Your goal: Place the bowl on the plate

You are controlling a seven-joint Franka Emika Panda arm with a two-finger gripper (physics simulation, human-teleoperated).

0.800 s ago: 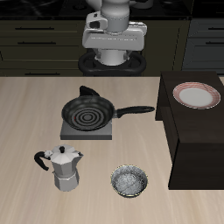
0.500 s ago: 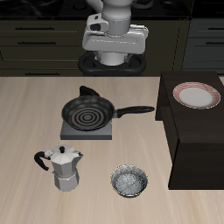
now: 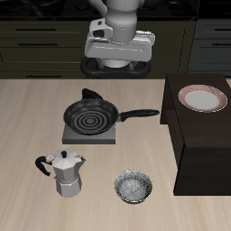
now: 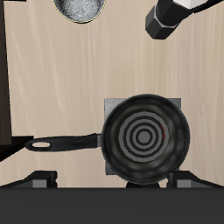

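The bowl [image 3: 133, 188], small, silvery-grey and speckled inside, sits on the wooden table near its front edge; it also shows in the wrist view [image 4: 80, 7]. The plate [image 3: 202, 98], white with a reddish-pink rim, lies on top of a dark raised box [image 3: 194, 153] at the table's side. My gripper [image 3: 117, 61] hangs high at the back of the table, above and behind the frying pan, far from the bowl and the plate. In the wrist view its fingers [image 4: 39, 179] stand wide apart with nothing between them. The plate is out of the wrist view.
A black frying pan [image 3: 90, 115] with spiral rings sits on a grey square burner mid-table, handle toward the box; it shows in the lower middle of the wrist view [image 4: 144, 140]. A silver moka pot [image 3: 67, 171] stands beside the bowl.
My gripper has come down and forward a little and tilted slightly at the back of the table. The bowl, plate, pan and moka pot have not moved.
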